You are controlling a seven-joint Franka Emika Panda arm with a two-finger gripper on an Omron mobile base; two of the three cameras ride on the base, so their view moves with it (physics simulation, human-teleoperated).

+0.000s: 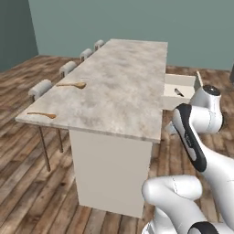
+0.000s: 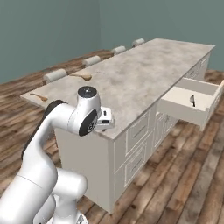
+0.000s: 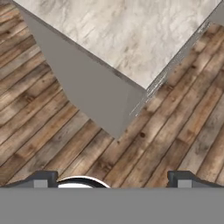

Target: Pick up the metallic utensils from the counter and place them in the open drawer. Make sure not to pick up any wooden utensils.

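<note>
A small knife [image 1: 178, 92] with a silver blade and black handle, one of the metallic utensils, lies inside the open beige drawer [image 1: 170, 101] on the counter's right side; the knife [image 2: 192, 100] also shows in the drawer [image 2: 181, 107] from the right base. The marble counter [image 1: 119, 87] carries two wooden utensils near its left edge: a tan spoon [image 1: 73, 85] and a thin orange-brown spoon [image 1: 42, 114]. My gripper [image 2: 106, 120] hangs just off the counter's near corner, pointing down. In the hand view its fingertips [image 3: 41, 179] stand wide apart with nothing between them, so the gripper [image 3: 112, 181] is open.
Several stools [image 1: 40, 87] line the counter's far left side. White cabinet drawer fronts [image 2: 138, 131] run below the counter top on the right. Wooden floor [image 3: 175, 131] surrounds the island, and the counter's corner [image 3: 131, 83] lies below the hand.
</note>
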